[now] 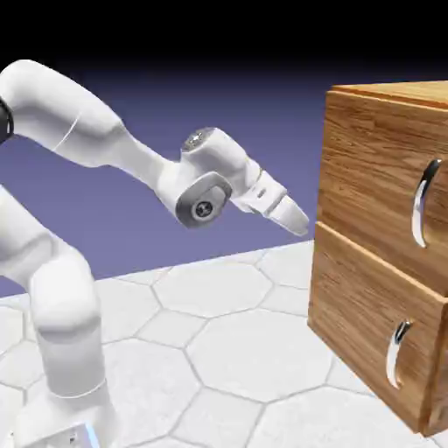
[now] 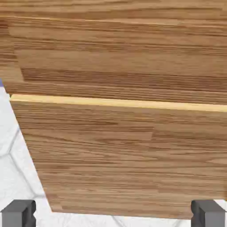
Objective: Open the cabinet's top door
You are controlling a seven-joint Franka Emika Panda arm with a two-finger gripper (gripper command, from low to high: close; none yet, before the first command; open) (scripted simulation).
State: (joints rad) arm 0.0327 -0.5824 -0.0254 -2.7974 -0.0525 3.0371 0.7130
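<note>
The cabinet (image 1: 367, 289) of orange-brown wood stands at the right of the exterior view. Its top door (image 1: 372, 175) is shut flush and carries a long curved silver handle (image 1: 423, 203). My gripper (image 1: 296, 217) hangs in the air to the left of the door, a short gap from its face and well short of the handle. In the hand view, wood grain fills the picture: the top door (image 2: 115, 53) lies above a pale seam. The fingertips (image 2: 17, 213) stand far apart at the bottom corners, so the gripper (image 2: 113, 216) is open and holds nothing. No handle shows there.
A shorter lower panel (image 1: 363, 332) with a small silver handle (image 1: 398, 352) sits under the top door. The white hexagon-tiled table (image 1: 219, 341) stretches between the robot's base and the cabinet. In the hand view the lower panel (image 2: 124, 155) ends just above a strip of table.
</note>
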